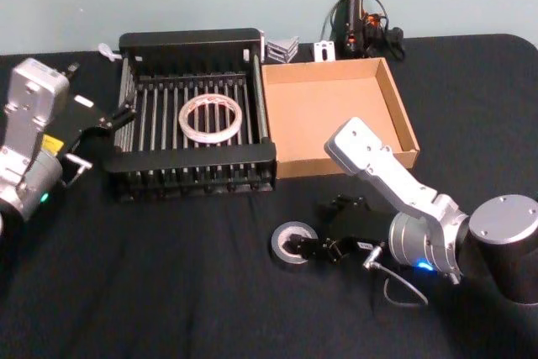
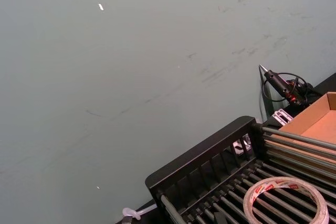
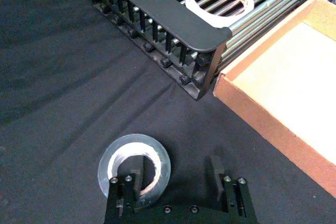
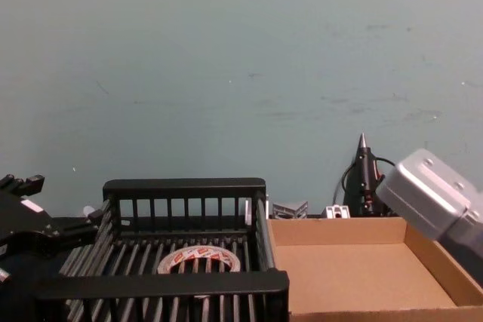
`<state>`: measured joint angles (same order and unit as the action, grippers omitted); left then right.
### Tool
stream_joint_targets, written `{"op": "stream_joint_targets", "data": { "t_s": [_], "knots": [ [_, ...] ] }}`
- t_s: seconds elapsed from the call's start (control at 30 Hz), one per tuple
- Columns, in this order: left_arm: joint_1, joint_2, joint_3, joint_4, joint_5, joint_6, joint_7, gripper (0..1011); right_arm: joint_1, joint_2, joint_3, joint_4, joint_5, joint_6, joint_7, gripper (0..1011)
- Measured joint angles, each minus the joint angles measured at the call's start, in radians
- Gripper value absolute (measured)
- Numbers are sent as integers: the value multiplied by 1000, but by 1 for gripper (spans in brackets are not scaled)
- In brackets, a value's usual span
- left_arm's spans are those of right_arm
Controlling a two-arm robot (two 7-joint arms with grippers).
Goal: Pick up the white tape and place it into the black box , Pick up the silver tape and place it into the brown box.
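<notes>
Right gripper [image 3: 177, 174], jaws wide, one finger inside the silver tape [image 3: 134, 164]; left gripper's jaws unclear.

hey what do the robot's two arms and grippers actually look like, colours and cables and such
Both arms are silver-grey with rounded joints and black grippers. The right gripper has thin black fingers on a screw-studded base, a blue light and a looping grey cable behind it. The left gripper sits past a yellow label and green light.

Both arms are clad in silver-grey housings ending in black hardware. Behind the right gripper [image 3: 178, 174], a blue light and a looped grey cable are seen; small screws are set along its black base.
</notes>
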<state>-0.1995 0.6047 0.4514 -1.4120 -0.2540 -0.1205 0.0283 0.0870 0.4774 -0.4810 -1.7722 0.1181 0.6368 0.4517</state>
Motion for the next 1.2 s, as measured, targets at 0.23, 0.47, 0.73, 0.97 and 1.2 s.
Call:
{"op": "stream_joint_targets", "data": {
  "t_s": [0.23, 0.47, 0.73, 0.97, 1.2],
  "knots": [
    [0, 0, 0, 0, 0, 0, 0, 1001, -1, 1, 1, -1, 1, 0, 0, 628],
    [0, 0, 0, 0, 0, 0, 0, 1001, -1, 1, 1, -1, 2, -1, -1, 388],
    [0, 0, 0, 0, 0, 0, 0, 1001, -1, 1, 1, -1, 2, -2, -1, 159],
    [0, 0, 0, 0, 0, 0, 0, 1001, -1, 1, 1, -1, 2, -2, -1, 156],
    [0, 0, 0, 0, 0, 0, 0, 1001, -8, 19, 18, -28, 28, -29, 29, 156]
  ]
}}
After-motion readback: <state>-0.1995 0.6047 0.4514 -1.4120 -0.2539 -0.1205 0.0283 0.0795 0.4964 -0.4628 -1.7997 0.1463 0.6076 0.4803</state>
